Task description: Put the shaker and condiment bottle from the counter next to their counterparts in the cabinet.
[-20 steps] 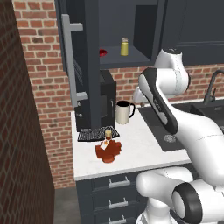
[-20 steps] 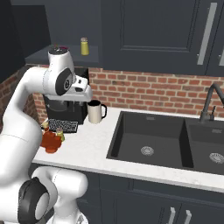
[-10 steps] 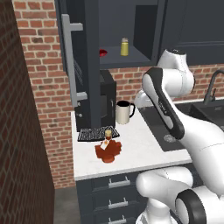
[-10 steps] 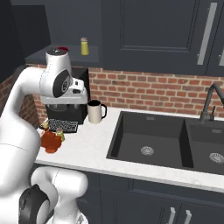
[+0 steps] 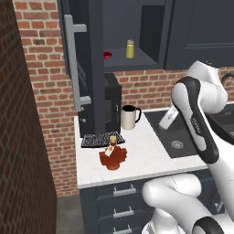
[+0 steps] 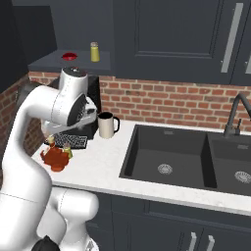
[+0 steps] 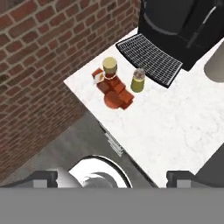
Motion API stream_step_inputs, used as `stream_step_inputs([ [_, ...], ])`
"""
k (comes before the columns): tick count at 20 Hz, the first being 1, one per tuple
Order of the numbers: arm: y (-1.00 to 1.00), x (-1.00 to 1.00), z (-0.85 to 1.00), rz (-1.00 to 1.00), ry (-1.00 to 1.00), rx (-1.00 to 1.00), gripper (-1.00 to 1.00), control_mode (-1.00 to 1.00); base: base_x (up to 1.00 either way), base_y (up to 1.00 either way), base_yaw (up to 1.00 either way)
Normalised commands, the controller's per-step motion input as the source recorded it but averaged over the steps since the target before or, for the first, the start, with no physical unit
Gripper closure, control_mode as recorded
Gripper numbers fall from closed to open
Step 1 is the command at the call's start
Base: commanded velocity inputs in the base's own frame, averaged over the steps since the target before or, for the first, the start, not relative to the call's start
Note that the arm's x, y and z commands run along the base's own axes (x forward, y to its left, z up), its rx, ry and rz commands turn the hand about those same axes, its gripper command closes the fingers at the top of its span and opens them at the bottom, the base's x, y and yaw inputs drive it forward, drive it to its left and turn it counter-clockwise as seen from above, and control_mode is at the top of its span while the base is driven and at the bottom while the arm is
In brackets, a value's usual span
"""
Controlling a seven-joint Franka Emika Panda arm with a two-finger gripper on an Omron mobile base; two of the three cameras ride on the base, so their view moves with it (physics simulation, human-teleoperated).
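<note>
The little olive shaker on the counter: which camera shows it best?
The hand view: the shaker stands in full sight from above, beside the condiment bottle and close to a black grille. In the right base view, much of it peeks from behind that bottle. The left base view gives no clear sight of it.

Shaker (image 7: 138, 80) beside condiment bottle (image 7: 114, 89) on counter (image 7: 175, 127).

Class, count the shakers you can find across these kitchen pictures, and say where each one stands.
2. One olive-yellow shaker stands on the counter beside the red condiment bottle. One brighter yellow shaker stands on the open cabinet shelf. Others could be hidden deeper inside.
</note>
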Motion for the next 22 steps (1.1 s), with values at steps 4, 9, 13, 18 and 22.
stream_step_inputs([
  [4,0.0,0.0,-0.35,0.58,-0.05,0.09,-1.0,-1.0,0.0,0.0,0.0],
  [9,-0.05,0.0,-0.2,0.59,-0.26,0.09,-1.0,-1.0,0.0,0.0,0.0],
  [13,-0.07,0.06,-0.11,0.52,-0.11,0.02,-1.0,-1.0,0.0,0.0,0.0],
  [18,0.04,0.02,-0.2,0.23,-0.1,0.0,-1.0,-1.0,0.0,0.0,0.0],
  [22,0.17,0.12,-0.28,0.1,-0.12,0.01,-1.0,-1.0,0.0,0.0,0.0],
])
